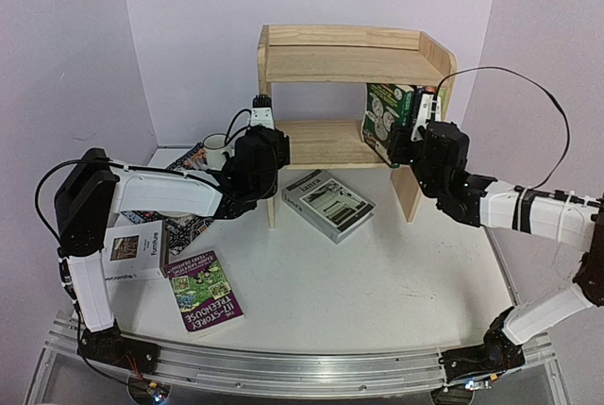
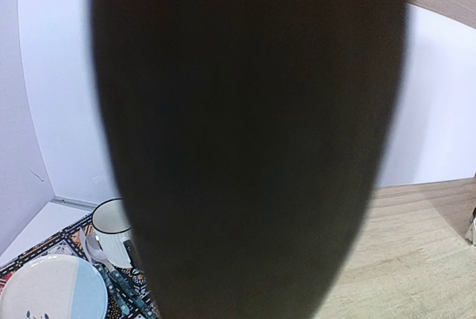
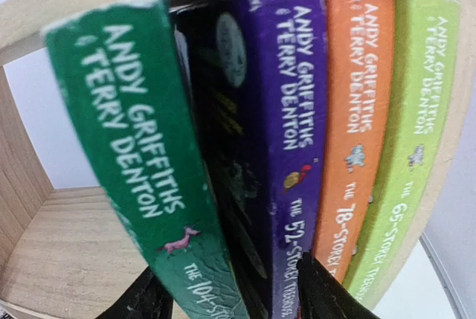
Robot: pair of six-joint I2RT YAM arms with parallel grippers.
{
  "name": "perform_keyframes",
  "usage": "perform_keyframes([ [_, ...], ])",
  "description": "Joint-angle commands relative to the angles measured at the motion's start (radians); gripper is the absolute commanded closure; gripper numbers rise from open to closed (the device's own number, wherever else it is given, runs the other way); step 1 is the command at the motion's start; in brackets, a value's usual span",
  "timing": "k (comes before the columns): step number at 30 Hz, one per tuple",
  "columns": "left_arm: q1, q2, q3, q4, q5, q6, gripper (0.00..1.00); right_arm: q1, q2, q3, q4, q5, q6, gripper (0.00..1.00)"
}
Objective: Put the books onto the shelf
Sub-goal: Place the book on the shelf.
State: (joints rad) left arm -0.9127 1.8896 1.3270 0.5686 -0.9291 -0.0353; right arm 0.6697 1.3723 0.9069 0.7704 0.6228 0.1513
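The pine shelf (image 1: 340, 51) stands at the back. Several Treehouse books (image 1: 387, 114) stand at the right end of its lower tier: green (image 3: 141, 155), dark purple (image 3: 297, 111), orange (image 3: 357, 111), light green (image 3: 416, 111). The green one leans left. My right gripper (image 3: 234, 300) is open, its fingers wide apart on either side of the green and dark purple spines. My left gripper (image 1: 264, 155) straddles the shelf's left side panel (image 2: 245, 133), which fills its view as a dark shape and hides the fingers. A purple book (image 1: 205, 290), a grey-white book (image 1: 327, 203) and a white book (image 1: 132, 252) lie on the table.
A patterned placemat (image 1: 184, 227) lies at the left with a mug (image 2: 113, 231), a spoon and a plate (image 2: 52, 289) on it. The grey-white book lies mostly under the shelf, between the two arms.
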Motion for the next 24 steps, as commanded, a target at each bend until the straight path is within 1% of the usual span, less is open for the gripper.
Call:
perform_keyframes([
  [1, 0.019, -0.080, -0.004, -0.006, -0.100, -0.018, 0.93, -0.006, -0.072, -0.013, -0.014, 0.028, 0.033, 0.39],
  [6, 0.019, -0.078, -0.005, -0.006, -0.099, -0.019, 0.93, -0.005, -0.112, -0.039, -0.041, 0.002, 0.059, 0.31],
  [10, 0.018, -0.079, -0.007, -0.006, -0.101, -0.018, 0.93, -0.005, -0.141, -0.052, -0.078, -0.013, 0.085, 0.28],
  [12, 0.017, -0.081, -0.009, -0.006, -0.102, -0.018, 0.93, -0.005, -0.164, -0.061, -0.109, -0.033, 0.117, 0.25],
  [15, 0.019, -0.082, -0.011, -0.006, -0.103, -0.019, 0.93, -0.005, -0.209, -0.086, -0.162, -0.059, 0.166, 0.20],
  [18, 0.018, -0.084, -0.011, -0.007, -0.102, -0.020, 0.93, -0.005, -0.241, -0.104, -0.211, -0.086, 0.217, 0.09],
  [19, 0.018, -0.084, -0.012, -0.006, -0.102, -0.020, 0.93, -0.005, -0.240, -0.097, -0.240, -0.111, 0.224, 0.08],
  [22, 0.019, -0.088, -0.015, -0.006, -0.109, -0.019, 0.93, -0.005, -0.211, -0.020, -0.382, -0.147, 0.274, 0.04],
  [24, 0.019, -0.091, -0.018, -0.006, -0.109, -0.020, 0.93, -0.005, -0.219, -0.029, -0.399, -0.158, 0.303, 0.04],
])
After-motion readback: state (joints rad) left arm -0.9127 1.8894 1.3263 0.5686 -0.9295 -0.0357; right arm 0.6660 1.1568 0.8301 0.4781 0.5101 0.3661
